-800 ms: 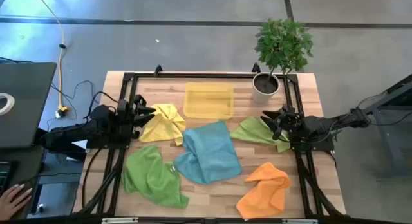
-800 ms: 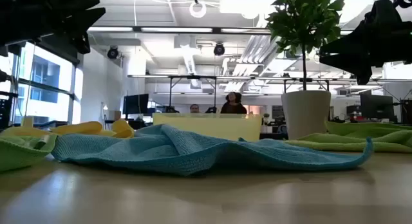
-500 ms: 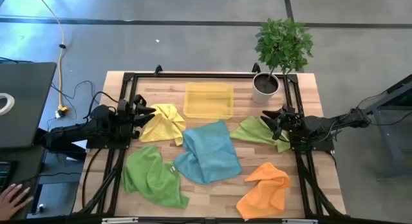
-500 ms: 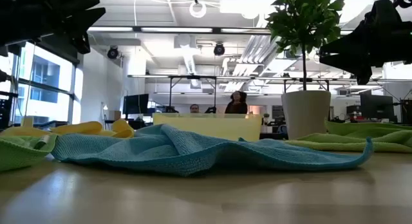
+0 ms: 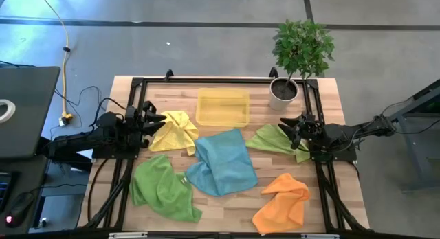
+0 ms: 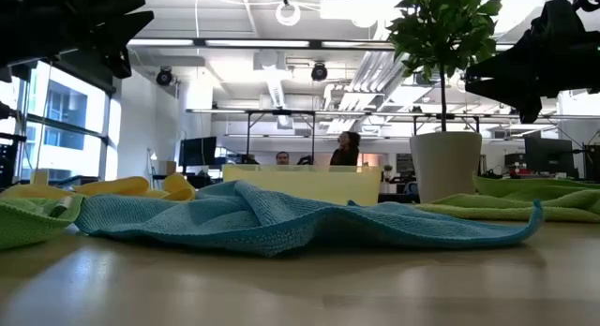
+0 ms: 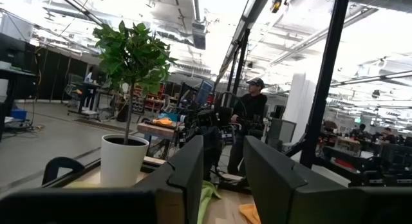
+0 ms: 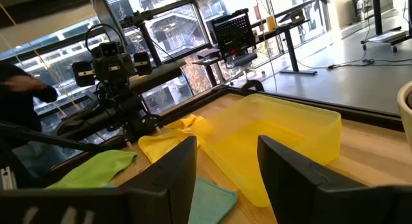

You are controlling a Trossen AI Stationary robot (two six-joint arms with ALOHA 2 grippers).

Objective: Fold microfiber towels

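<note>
Five microfiber towels lie crumpled on the wooden table: yellow (image 5: 173,132) at the left, blue (image 5: 221,162) in the middle, one green (image 5: 161,187) at the near left, another green (image 5: 275,139) at the right, and orange (image 5: 283,201) at the near right. My left gripper (image 5: 157,121) hovers open at the table's left edge, above the yellow towel's rim, with nothing between its fingers (image 7: 193,179). My right gripper (image 5: 287,123) hovers open at the right edge, over the right green towel, also with nothing between its fingers. In the low view both arms hang well above the cloths.
A translucent yellow tray (image 5: 222,106) stands at the far middle of the table, and a potted plant (image 5: 283,91) at the far right corner. A black frame (image 5: 137,84) runs along the table's edges. People show in the room beyond the table.
Both arms have kept still and the towels lie as before. A person's hand beside the table, at the near left, has drawn out of view.
</note>
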